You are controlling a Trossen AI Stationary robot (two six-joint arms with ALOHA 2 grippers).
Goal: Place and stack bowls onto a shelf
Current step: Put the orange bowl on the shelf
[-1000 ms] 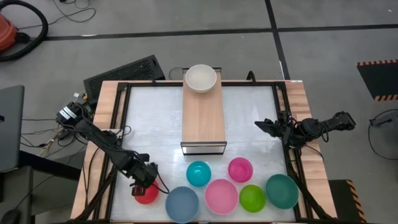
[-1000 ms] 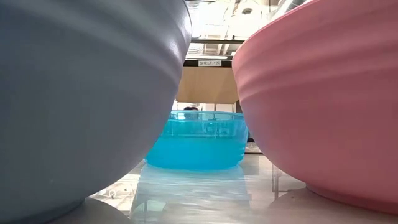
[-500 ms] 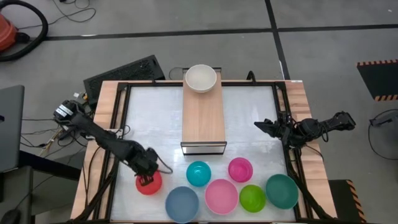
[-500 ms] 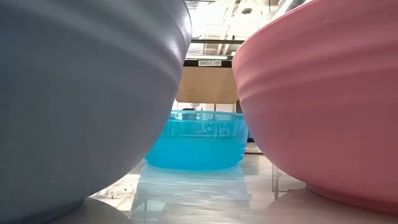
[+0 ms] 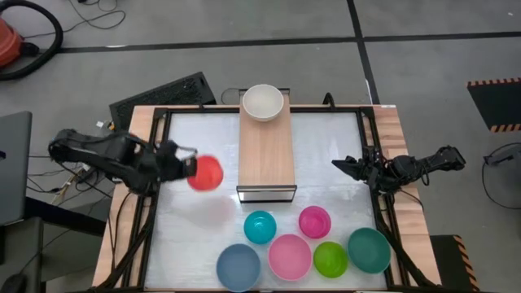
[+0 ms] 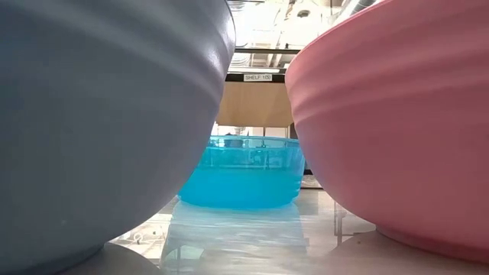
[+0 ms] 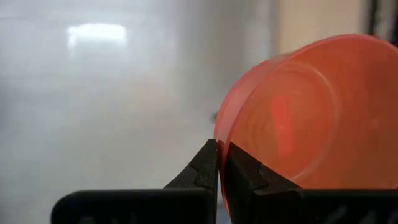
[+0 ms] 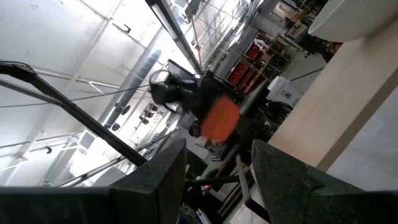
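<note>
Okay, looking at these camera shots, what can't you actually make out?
- Low view: grey-blue bowl and light pink bowl block nearly everything; only the cyan bowl shows between them.
- Left wrist view: red bowl, pinched by the left tool, hides the shelf.

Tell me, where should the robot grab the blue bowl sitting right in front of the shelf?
Best by its rim. The blue bowl sits upright with its open side up, so one finger could go inside and one outside its thin wall, coming down from above. The edge facing the shelf looks freest; the pink bowls crowd its right side. The left gripper pinches the red bowl by the rim likewise.
</note>
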